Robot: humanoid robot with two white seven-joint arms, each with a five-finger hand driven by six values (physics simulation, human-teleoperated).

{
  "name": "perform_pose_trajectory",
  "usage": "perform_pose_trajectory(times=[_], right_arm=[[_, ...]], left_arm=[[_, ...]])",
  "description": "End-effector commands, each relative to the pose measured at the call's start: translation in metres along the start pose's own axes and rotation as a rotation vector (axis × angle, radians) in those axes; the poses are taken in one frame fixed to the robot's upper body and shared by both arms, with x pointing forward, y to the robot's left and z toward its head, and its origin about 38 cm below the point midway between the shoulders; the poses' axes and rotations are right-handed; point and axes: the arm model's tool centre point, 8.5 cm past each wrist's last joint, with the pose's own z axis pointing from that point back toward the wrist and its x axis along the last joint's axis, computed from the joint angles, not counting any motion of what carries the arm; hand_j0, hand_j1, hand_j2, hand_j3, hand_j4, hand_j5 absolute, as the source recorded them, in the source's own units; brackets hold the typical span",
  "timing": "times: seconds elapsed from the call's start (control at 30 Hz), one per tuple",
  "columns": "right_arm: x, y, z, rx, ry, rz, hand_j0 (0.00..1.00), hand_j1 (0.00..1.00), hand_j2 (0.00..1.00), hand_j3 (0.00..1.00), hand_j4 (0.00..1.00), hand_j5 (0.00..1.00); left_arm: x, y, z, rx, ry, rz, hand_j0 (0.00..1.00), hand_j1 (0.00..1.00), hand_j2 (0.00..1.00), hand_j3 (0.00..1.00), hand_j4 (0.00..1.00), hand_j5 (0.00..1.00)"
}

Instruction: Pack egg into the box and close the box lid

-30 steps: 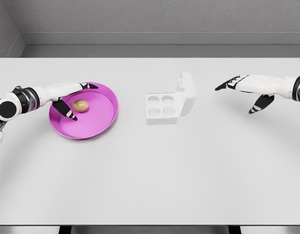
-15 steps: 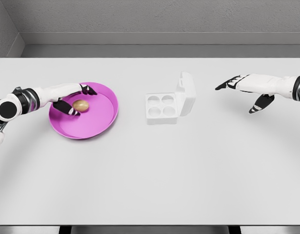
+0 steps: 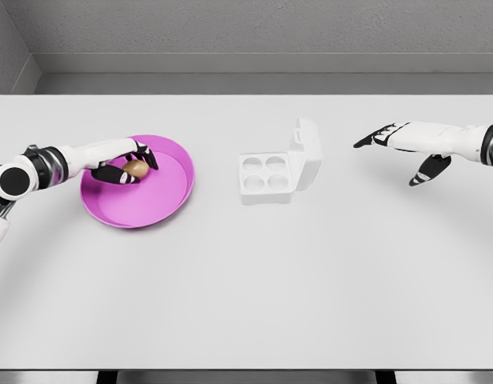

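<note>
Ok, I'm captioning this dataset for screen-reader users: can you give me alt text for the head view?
The robot's left hand closes around a brown egg in a magenta plate on a white table. To the plate's right sits a white four-cup egg box, empty, lid raised. The right hand hovers open, farther right.

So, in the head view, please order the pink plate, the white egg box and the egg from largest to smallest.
1. pink plate
2. egg box, lid upright
3. egg, partly hidden by the left hand's fingers
</note>
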Motion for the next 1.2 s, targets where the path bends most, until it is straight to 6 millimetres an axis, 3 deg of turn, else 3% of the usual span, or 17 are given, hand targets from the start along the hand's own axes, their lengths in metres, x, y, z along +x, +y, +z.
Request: perform_pose_trajectory(times=[0.0,0.27,0.7,1.17], right_arm=[[0.000,-0.001,0.001,-0.004,0.000,-0.005,1.00,1.00,1.00,1.00,1.00,1.00],[0.000,-0.002,0.001,-0.007,0.000,-0.002,1.00,1.00,1.00,1.00,1.00,1.00],[0.003,-0.005,0.001,-0.010,-0.006,0.007,1.00,1.00,1.00,1.00,1.00,1.00],[0.005,-0.006,0.000,-0.012,-0.013,0.013,1.00,1.00,1.00,1.00,1.00,1.00]], left_arm=[[0.000,0.000,0.000,0.002,-0.001,0.010,0.45,0.45,0.45,0.45,0.45,0.45],[0.012,0.004,0.000,0.011,-0.016,-0.007,0.40,0.40,0.40,0.40,0.40,0.40],[0.039,0.016,0.002,0.042,-0.065,-0.037,0.40,0.40,0.40,0.40,0.40,0.40],[0.084,0.009,-0.026,0.050,-0.186,-0.014,0.40,0.40,0.40,0.40,0.40,0.40]])
